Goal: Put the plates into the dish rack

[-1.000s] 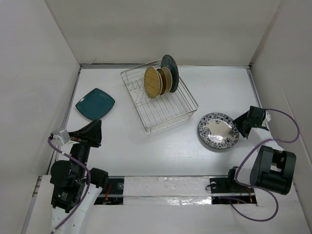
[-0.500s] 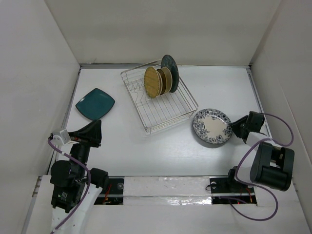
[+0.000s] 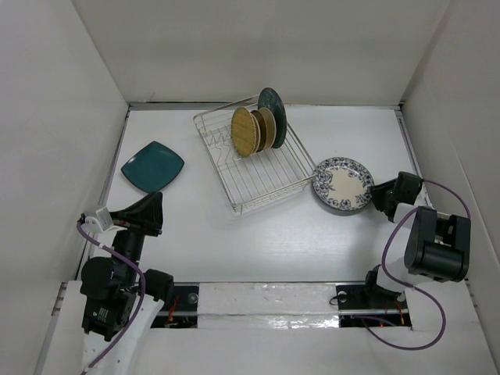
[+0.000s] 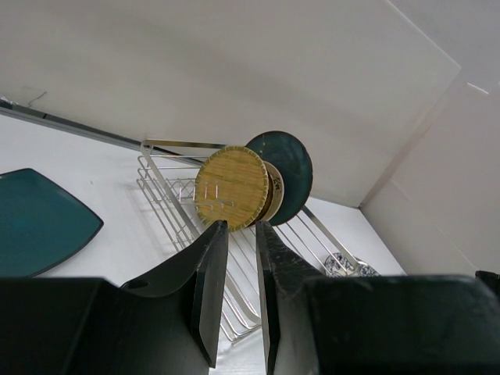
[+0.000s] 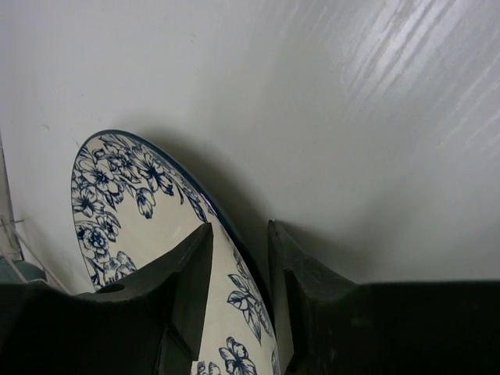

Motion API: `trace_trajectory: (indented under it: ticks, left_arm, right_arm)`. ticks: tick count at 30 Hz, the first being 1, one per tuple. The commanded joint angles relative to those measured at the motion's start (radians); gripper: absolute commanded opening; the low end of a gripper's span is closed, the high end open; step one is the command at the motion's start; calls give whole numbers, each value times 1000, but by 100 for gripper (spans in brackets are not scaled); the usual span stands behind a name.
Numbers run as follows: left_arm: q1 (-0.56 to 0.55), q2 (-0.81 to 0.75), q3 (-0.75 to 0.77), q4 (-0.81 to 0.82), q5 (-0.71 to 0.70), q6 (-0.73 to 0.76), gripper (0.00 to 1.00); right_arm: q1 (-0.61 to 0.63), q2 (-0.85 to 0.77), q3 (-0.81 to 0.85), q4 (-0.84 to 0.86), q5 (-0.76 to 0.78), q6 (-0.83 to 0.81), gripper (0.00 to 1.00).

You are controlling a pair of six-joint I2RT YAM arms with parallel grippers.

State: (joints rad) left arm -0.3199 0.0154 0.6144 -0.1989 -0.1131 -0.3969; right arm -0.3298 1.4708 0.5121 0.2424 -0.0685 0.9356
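The large blue-and-white plate [image 3: 341,183] rests on the table, its right rim between the open jaws of my right gripper [image 3: 383,194], with its left edge at the right rim of the dish rack [image 3: 301,152]. In the right wrist view the jaws stand open around the plate's rim [image 5: 125,203]. A gold-brown plate [image 3: 244,131], a cream plate [image 3: 266,127] and a dark teal plate [image 3: 273,108] stand upright in the rack. A teal rounded-square plate [image 3: 152,166] lies flat at the left. My left gripper [image 3: 156,205] is part open and empty near the front left.
White walls enclose the table on three sides. The right arm's cable [image 3: 449,195] loops near the right wall. The left wrist view shows the rack [image 4: 168,183] ahead, with the teal square plate [image 4: 35,219] to its left.
My right gripper has shifted the blue-and-white plate a little closer to the rack's right rim. The left arm has not moved.
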Motion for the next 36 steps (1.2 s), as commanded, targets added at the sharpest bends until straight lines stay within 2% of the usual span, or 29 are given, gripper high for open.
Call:
trace_trajectory:
  ticks: [1, 4, 10, 17, 19, 23, 24, 27, 31, 36]
  left_arm:
    - [-8, -25, 7, 46, 6, 15, 18]
    - [-8, -25, 8, 44, 9, 15, 18]
    - [-8, -25, 7, 47, 15, 13, 18]
    - [-8, -25, 5, 44, 12, 10, 18]
    - [-8, -25, 5, 46, 15, 10, 18]
    - [-8, 4, 5, 46, 13, 12, 18]
    - [-8, 8, 5, 46, 13, 12, 18]
    - [-8, 11, 5, 46, 16, 13, 18]
    - [-8, 15, 5, 46, 16, 13, 18]
    - [-8, 24, 7, 46, 16, 13, 18]
  right_arm:
    - [27, -4, 19, 35, 30, 29, 44]
    - [38, -42, -9, 11, 59, -32, 48]
    - [17, -40, -92, 12, -39, -95, 49]
    - [-15, 75, -20, -34, -149, -173, 47]
    - [-15, 129, -3, -28, -180, -175, 41]
    - [-34, 129, -14, 12, -191, -169, 27]
    - [-34, 123, -18, 18, -189, -166, 15]
    - [-34, 106, -27, 28, -182, -156, 0]
    - [-34, 39, -53, 34, -156, -124, 0]
    - [-34, -220, -57, -26, -45, -101, 0]
